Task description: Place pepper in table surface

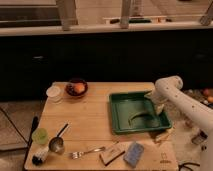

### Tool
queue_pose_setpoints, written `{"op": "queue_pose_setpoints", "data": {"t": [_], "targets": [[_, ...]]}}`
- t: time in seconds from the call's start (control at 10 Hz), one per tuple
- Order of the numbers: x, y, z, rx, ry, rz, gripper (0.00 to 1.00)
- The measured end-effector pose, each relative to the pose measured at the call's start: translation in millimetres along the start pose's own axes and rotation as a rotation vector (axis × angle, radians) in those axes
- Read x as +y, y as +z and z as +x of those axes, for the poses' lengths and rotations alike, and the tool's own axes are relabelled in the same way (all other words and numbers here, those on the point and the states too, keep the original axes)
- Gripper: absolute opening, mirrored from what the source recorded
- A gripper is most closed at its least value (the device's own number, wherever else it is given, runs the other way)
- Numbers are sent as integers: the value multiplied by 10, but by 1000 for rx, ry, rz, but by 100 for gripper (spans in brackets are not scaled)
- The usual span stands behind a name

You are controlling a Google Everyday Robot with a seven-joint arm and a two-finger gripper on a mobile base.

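The pepper (141, 118), a slender curved dark green shape, lies inside the square green tray (116, 114) toward its right half. The tray sits on the right part of the light wooden table surface (90, 120). My white arm comes in from the right, and the gripper (159, 108) hangs over the tray's right edge, just right of and slightly above the pepper. The gripper's tips show below and left of the arm's wrist.
A dark bowl with an orange fruit (76, 88) and a white cup (53, 92) stand at the back left. A green cup (40, 135), a spoon (58, 142), a fork (87, 151), a brown block (112, 154) and a blue sponge (134, 153) lie along the front.
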Motion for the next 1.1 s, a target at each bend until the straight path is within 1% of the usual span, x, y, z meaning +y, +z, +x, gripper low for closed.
{"op": "queue_pose_setpoints", "data": {"t": [0.4, 0.5, 0.9, 1.1], "targets": [[36, -70, -237, -1, -55, -25, 80], [52, -72, -303, -4, -70, -37, 80], [34, -38, -570, -35, -135, -70, 80], [15, -36, -666, -43, -154, -81, 80]]}}
